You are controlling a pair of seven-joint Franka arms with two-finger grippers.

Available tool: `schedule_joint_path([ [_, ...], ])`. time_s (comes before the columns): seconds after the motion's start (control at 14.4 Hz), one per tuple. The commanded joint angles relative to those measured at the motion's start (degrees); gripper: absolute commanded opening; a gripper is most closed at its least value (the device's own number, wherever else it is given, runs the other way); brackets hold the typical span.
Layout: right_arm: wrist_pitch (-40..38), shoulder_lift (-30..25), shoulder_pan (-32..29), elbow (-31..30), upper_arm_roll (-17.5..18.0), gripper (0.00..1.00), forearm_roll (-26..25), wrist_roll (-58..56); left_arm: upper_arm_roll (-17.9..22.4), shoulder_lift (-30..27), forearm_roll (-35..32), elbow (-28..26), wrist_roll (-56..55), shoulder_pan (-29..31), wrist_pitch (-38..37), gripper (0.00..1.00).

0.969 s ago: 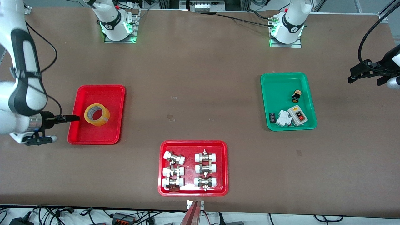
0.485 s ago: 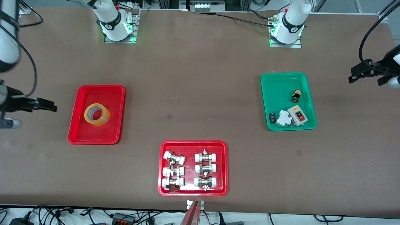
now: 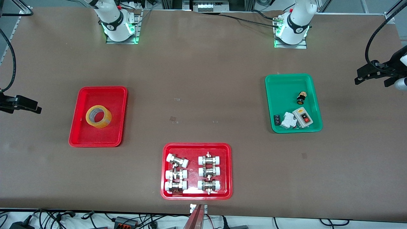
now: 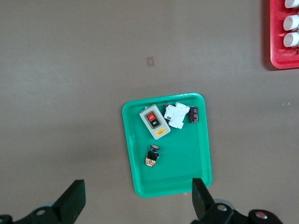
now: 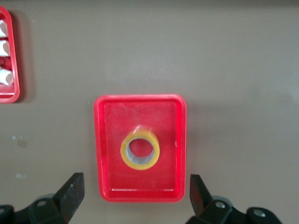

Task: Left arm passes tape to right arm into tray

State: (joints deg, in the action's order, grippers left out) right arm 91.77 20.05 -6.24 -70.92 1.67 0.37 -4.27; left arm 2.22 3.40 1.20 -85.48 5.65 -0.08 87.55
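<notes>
The yellow tape (image 3: pixel 98 116) lies flat in the plain red tray (image 3: pixel 95 137) toward the right arm's end of the table. My right gripper (image 3: pixel 30 106) is open and empty, up in the air beside that tray, over the table's edge. In the right wrist view the tape (image 5: pixel 140 150) sits in the middle of the tray (image 5: pixel 140 192), with the open right gripper (image 5: pixel 135 185) high above the tray's rim. My left gripper (image 3: pixel 371 79) is open and empty and waits over the left arm's end of the table; it also shows in the left wrist view (image 4: pixel 138 187).
A red tray with white-capped metal fittings (image 3: pixel 196 147) lies nearest the front camera. A green tray (image 3: pixel 287 81) with a switch box and small parts lies toward the left arm's end; it also shows in the left wrist view (image 4: pixel 187 163).
My right gripper has drawn back from the red tray's edge, rising and moving out toward the table's end. The tape stays in the tray. The left arm has hardly moved.
</notes>
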Motion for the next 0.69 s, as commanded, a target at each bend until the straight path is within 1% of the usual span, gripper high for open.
schedule_joint_path([
  [0.0,3.3,0.0,2.6,0.8,-2.1,1.0,-1.9,0.8,-0.1,0.7,-1.3,1.8,0.9,-0.3,-1.2,1.0],
  [0.07,3.8,-1.2,6.0,-0.7,-5.9,1.0,-1.9,1.2,-0.1,0.7,-1.3,1.7,0.8,-0.3,-1.2,1.0],
  [0.14,4.1,-1.6,7.8,-1.2,-7.8,1.0,-1.9,1.3,-0.1,0.7,-1.3,1.7,0.8,-0.3,-1.2,1.0],
  [0.42,4.7,-3.4,6.4,-3.0,-7.3,1.0,-1.5,0.8,0.0,0.7,-1.2,1.7,0.9,0.0,-1.2,1.0],
  [0.48,4.8,-3.7,5.4,-3.2,-6.3,1.0,-1.4,0.8,0.0,0.7,-1.2,1.7,0.9,0.0,-1.2,1.0],
  [0.62,5.3,-4.2,2.2,-3.7,-2.8,1.0,-1.3,0.8,0.0,0.7,-1.1,1.6,0.9,0.0,-1.2,1.0],
])
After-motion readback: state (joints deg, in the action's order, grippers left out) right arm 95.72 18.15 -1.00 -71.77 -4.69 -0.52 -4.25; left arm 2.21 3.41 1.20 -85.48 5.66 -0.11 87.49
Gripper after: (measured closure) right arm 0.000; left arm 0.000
